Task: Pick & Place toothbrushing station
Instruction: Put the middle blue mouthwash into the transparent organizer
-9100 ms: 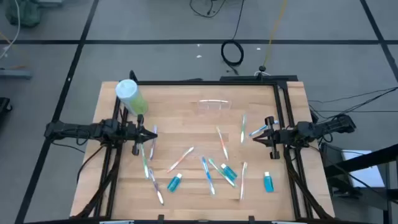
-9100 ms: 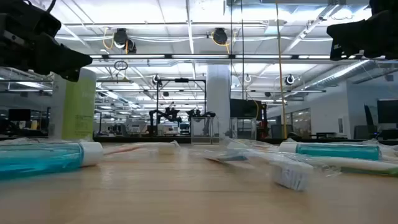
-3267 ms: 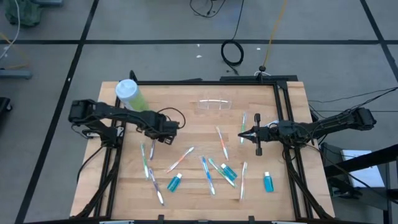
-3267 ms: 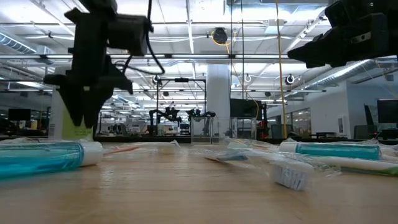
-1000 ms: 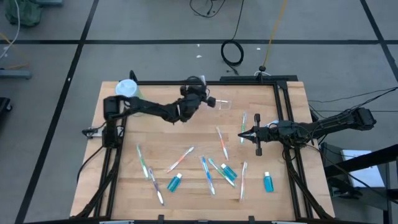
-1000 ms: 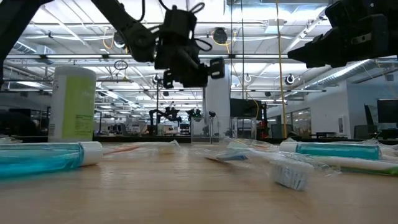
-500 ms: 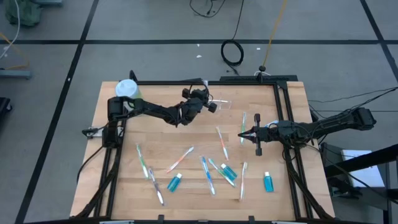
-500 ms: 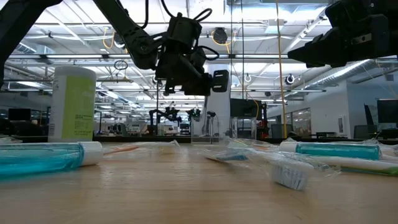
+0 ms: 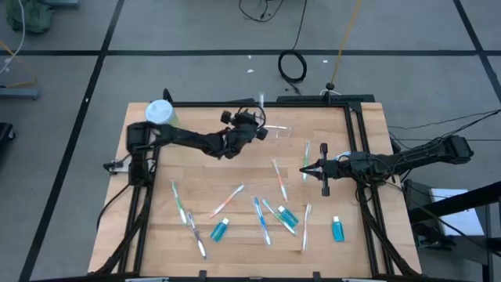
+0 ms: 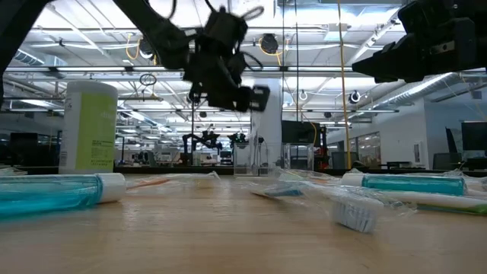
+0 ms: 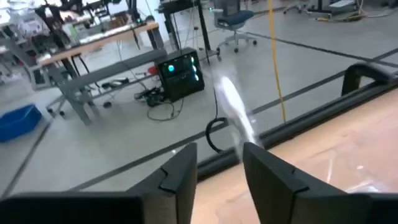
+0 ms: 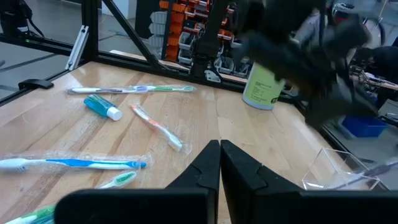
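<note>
High view: left hand (image 9: 257, 125) beside clear cup (image 9: 275, 131)

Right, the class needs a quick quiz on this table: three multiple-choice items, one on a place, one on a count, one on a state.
1. Where does the green bottle stand?
A. the table's far left corner
B. its middle
C. its near right corner
2. How many teal tubes lie on the table?
A. one
B. three
C. five
3. How do the right gripper's jaws stand?
A. wide open
B. shut on a tube
C. shut, empty
Answers:
1 A, the high view shows it at that corner.
2 B, three lie along the near side.
3 C, they meet with nothing between.
</note>
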Robot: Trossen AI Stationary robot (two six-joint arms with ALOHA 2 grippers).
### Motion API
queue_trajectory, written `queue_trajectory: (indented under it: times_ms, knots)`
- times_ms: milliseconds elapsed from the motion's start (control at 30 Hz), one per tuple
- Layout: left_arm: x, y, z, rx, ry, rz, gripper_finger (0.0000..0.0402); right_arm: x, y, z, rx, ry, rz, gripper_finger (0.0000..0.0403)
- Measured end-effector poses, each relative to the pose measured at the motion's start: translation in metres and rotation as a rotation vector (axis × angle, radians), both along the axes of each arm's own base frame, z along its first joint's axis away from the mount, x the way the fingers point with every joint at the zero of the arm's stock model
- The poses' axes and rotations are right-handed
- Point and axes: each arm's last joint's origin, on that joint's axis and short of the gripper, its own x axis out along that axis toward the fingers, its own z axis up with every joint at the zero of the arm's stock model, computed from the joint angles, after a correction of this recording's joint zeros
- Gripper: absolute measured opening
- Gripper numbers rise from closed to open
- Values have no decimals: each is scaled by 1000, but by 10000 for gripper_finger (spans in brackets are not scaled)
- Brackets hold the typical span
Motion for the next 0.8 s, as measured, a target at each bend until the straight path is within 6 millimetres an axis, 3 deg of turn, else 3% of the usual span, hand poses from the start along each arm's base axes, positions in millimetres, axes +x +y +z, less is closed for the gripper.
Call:
queue_trajectory:
  times_ms: [233,367,567,800]
  knots:
    - [-32,-31,72,-31,-40,-127,166,0,0,0,-3,0,0,6]
    - [-52,-48,98,-96,-14,-294,168,0,0,0,-3,0,0,6]
    - [-72,-69,109,-243,8,-487,168,0,0,0,-3,0,0,6]
    - [-74,-91,107,-401,3,-698,168,0,0,-1,-4,8,0,6]
